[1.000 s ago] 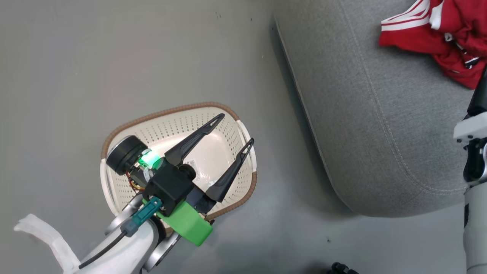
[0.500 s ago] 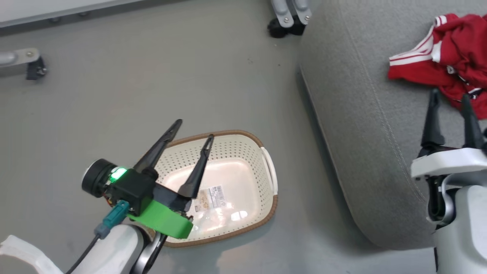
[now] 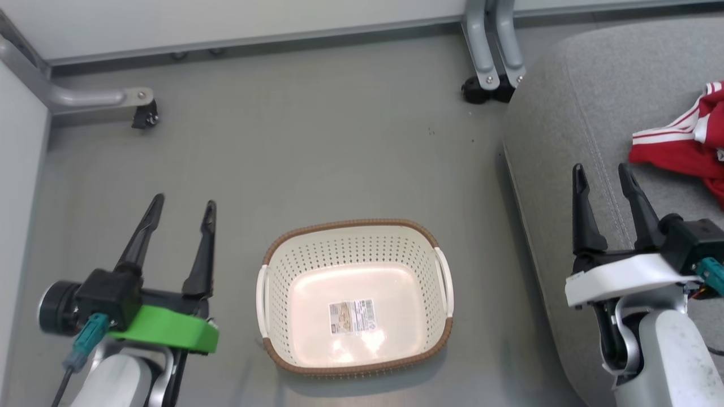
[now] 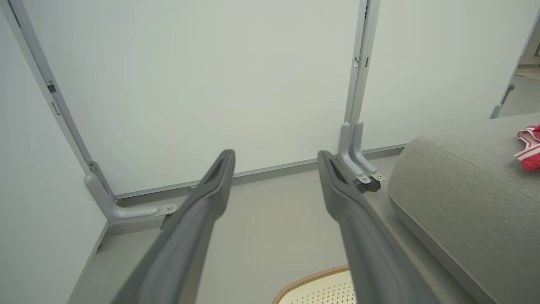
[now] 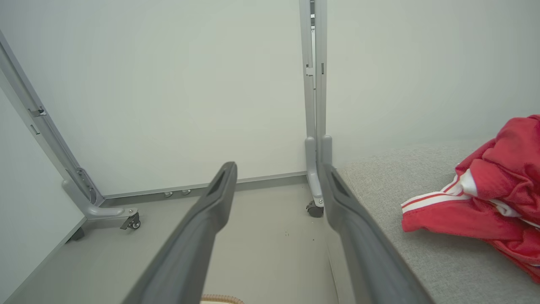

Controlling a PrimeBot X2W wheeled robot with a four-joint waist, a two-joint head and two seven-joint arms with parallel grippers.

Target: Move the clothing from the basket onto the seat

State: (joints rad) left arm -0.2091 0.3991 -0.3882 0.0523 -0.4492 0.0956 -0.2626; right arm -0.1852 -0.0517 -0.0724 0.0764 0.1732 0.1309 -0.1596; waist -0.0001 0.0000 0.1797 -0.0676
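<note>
Left gripper point(image 3: 185, 199) and right gripper point(image 3: 600, 167) released and empty, we risk brushing the clothing point(image 3: 681, 155) at three o'clock off the seat point(image 3: 594, 102)

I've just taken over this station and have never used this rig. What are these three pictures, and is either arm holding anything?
It is a wheeled robot with two arms. The wide picture looks down from its head. The left end effector is at lower left and the right end effector at lower right, both open and holding nothing. The other two pictures look out from each wrist, along that arm's own end effector. On the grey floor stands the white laundry basket, empty apart from a label sticker. The red clothing lies on the grey seat at right.
</note>
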